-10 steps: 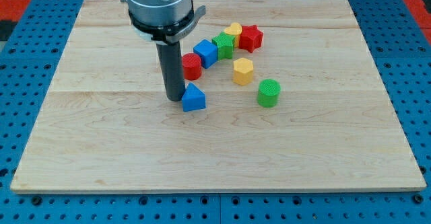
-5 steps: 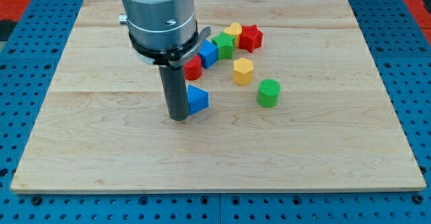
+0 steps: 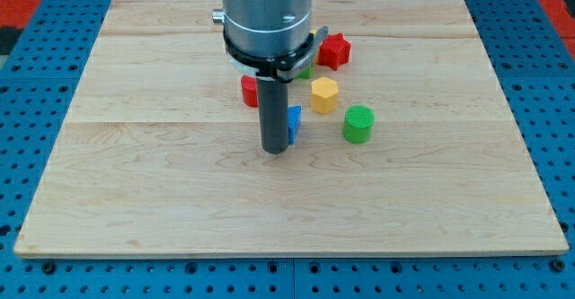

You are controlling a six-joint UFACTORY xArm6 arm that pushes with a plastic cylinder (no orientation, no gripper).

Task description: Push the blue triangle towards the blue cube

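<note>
My tip point(image 3: 275, 150) is seen pressed against the view's left side of the blue triangle point(image 3: 293, 124). There is nothing to open or close on the tool; it is only a plain rod, so nothing is held, and the block is just touched from the side.

Most of the blue triangle is hidden behind the rod. Only a thin blue edge is shown. The blue cube cannot be seen at all; it is probably covered by the arm's big grey body, above the blue triangle.

Just above and to the right of the blue triangle, a yellow block point(image 3: 323, 93) is found. A green round block point(image 3: 358, 124) sits further right of the triangle. A red block point(image 3: 249, 90) peeks out up and left of it, and a red star point(image 3: 334, 50) lies well above.

If the push is kept going to the right, the blue triangle could be knocked into the yellow block. The triangle could also slip off the round rod and be spun away.
</note>
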